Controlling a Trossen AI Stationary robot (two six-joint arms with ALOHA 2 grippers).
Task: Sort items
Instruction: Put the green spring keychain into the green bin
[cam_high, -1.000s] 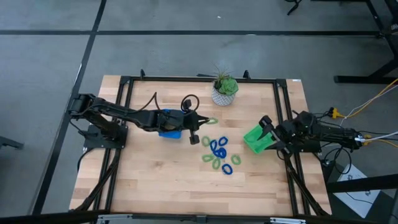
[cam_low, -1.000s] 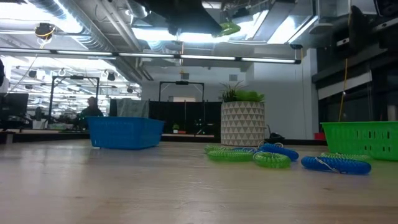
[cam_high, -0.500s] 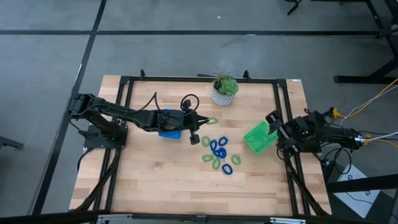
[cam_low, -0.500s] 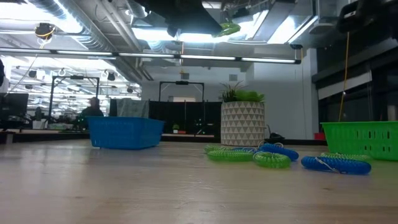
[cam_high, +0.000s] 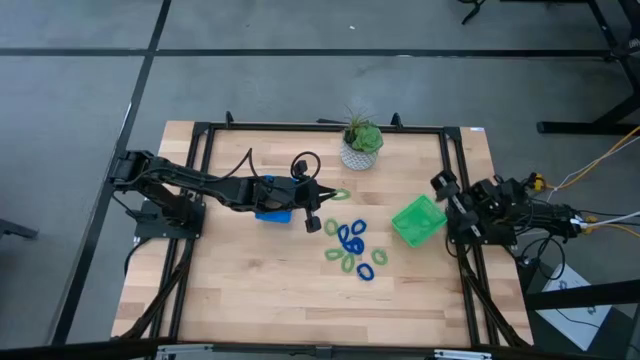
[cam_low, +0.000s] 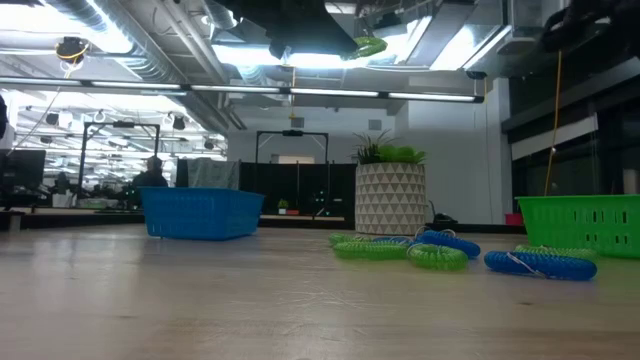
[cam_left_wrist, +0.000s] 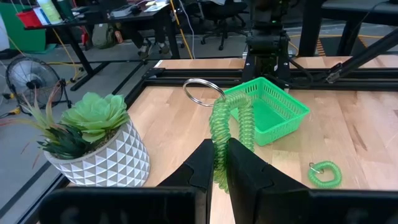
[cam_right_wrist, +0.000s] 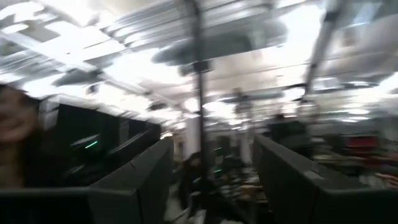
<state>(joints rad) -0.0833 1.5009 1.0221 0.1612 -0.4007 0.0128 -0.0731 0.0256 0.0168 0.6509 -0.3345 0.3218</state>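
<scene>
Two arms present. Left gripper (cam_left_wrist: 219, 163) raised over table centre, just beside square blue plastic tray (cam_high: 270, 208), fingers clenched on light green coiled plastic ring (cam_left_wrist: 227, 127) carrying small metal keyring; ring hangs clear of wooden tabletop (cam_high: 250, 290). Remaining blue and green coiled rings (cam_high: 352, 245) clustered mid-table, between blue tray and green plastic mesh tray (cam_high: 418, 219). White patterned pot with succulent plant (cam_high: 360, 145) near far edge. Right gripper (cam_high: 441, 185) at right table edge beside green tray, lifted, jaws spread, grasping nothing. Near half of tabletop unobstructed.
</scene>
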